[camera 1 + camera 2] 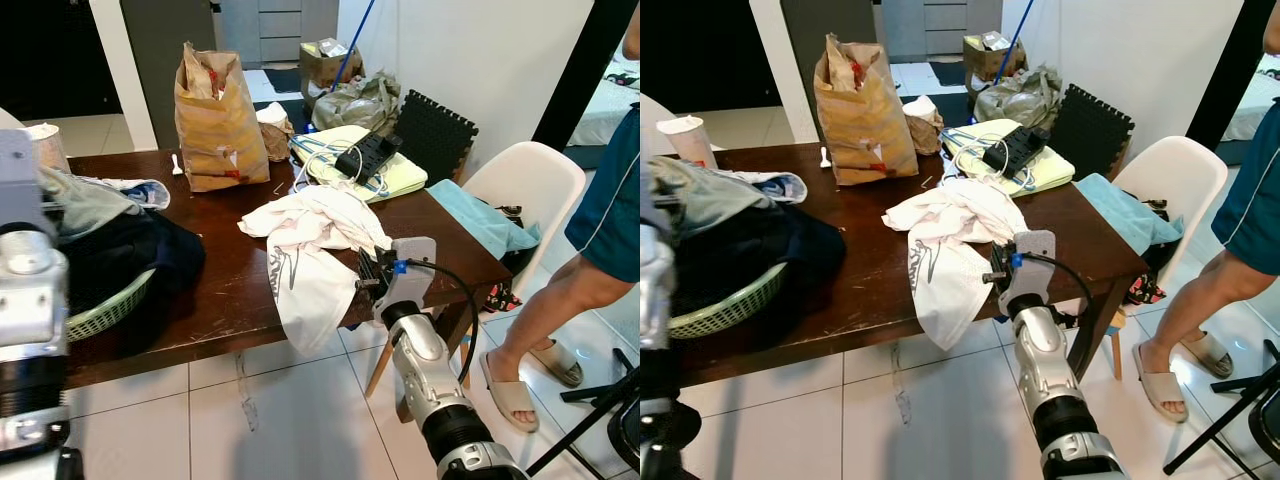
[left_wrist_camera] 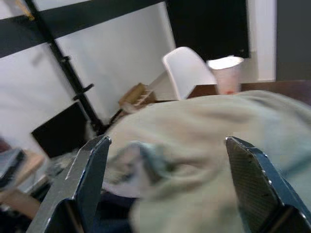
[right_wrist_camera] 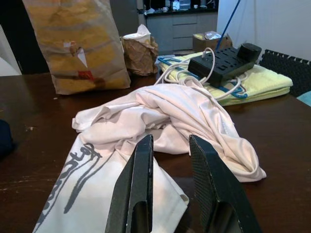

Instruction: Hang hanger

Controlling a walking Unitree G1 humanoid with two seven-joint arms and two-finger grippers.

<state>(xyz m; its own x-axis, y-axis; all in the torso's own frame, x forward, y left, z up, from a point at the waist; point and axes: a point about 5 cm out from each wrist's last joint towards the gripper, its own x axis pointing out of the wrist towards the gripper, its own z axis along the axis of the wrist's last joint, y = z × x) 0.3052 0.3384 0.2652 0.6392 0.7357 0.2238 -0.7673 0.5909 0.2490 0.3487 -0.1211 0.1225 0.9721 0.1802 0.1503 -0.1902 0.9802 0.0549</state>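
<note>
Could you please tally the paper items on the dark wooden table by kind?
Large brown paper bag: 1
Small crumpled brown paper bag: 1
White paper cup: 1
Total: 3

I see a crumpled white shirt [image 1: 310,240] with a grey print lying just ahead of my right end effector [image 1: 372,272]. One flap droops over the near edge of the tabletop [image 1: 230,270]. Farther beyond it, thin blue and white loops [image 3: 232,93] lie on a yellow towel [image 1: 405,178] under a black power strip [image 1: 365,155]. I cannot tell whether they are hangers.
</note>
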